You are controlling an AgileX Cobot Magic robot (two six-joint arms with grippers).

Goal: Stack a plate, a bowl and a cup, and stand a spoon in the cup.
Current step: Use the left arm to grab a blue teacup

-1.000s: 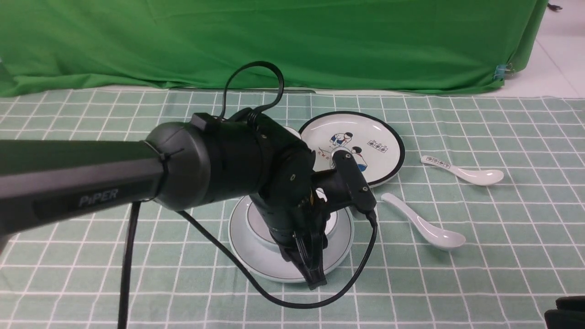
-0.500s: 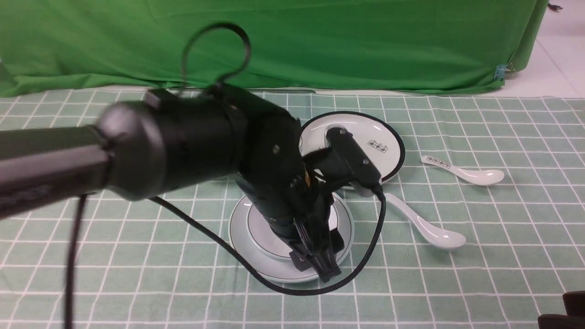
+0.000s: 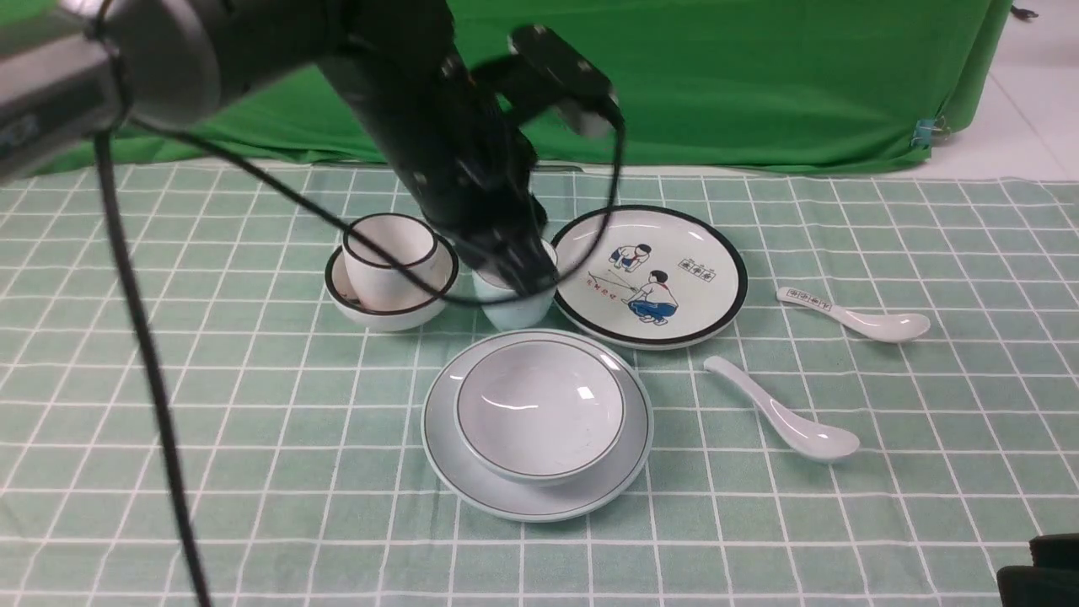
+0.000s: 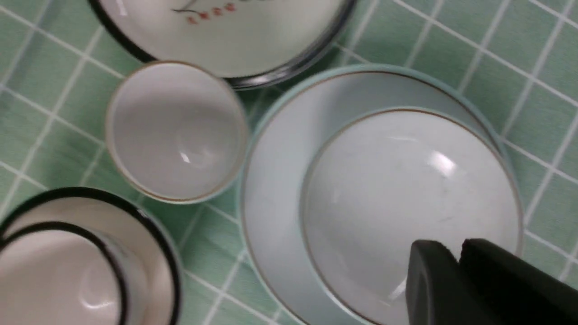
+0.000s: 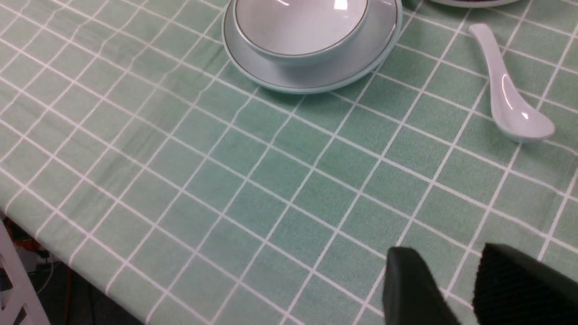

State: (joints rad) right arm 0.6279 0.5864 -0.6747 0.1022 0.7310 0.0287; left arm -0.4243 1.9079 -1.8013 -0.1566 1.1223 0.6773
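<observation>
The pale plate (image 3: 536, 499) lies at the table's middle front with the pale bowl (image 3: 539, 409) sitting in it. The pale cup (image 3: 514, 314) stands just behind the plate, partly hidden by my left gripper (image 3: 527, 274), which hangs over it, shut and empty. In the left wrist view the shut fingers (image 4: 433, 271) are over the bowl (image 4: 406, 180), with the cup (image 4: 176, 131) beside the plate (image 4: 275, 189). The plain white spoon (image 3: 780, 409) lies right of the plate. My right gripper (image 5: 451, 266) is open and empty, high over the cloth at the front right.
A black-rimmed bowl (image 3: 392, 308) holding a black-rimmed cup (image 3: 389, 253) stands left of the pale cup. A cartoon plate (image 3: 649, 274) lies behind the stack on the right. A marked spoon (image 3: 851, 316) lies far right. The left arm's cable (image 3: 143, 337) hangs down at the left.
My left arm has risen and swung back from low over the plate and bowl to above the pale cup. The bowl and plate now show in full.
</observation>
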